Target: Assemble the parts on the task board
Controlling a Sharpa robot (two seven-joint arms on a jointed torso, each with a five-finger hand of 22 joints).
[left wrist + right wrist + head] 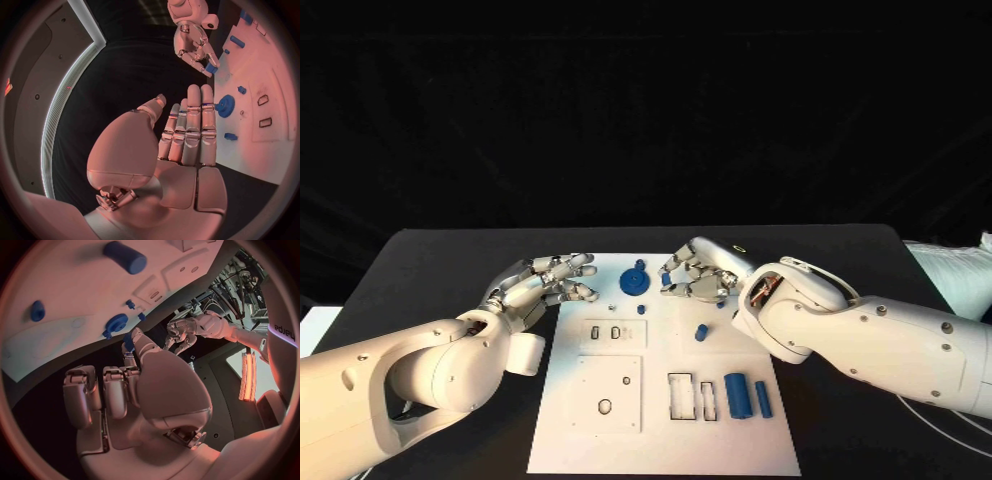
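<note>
**Both hands at the far end of the task board**

The white task board (661,400) lies in the middle of the black desk (444,270). A blue gear (633,281) stands near the board's far edge and serves as the landmark here. The left hand (548,282) hovers just beside the gear, over the board's edge, released, fingers straight and holding nothing. The right hand (700,272) sits just on the gear's other side, fingers curled around a small blue part (688,274) pinched at its fingertips. A short blue peg (702,332) stands on the board nearer the robot than the gear. Two blue cylinders (737,394) lie farther still from the gear, beside rectangular slots (681,396).
</note>
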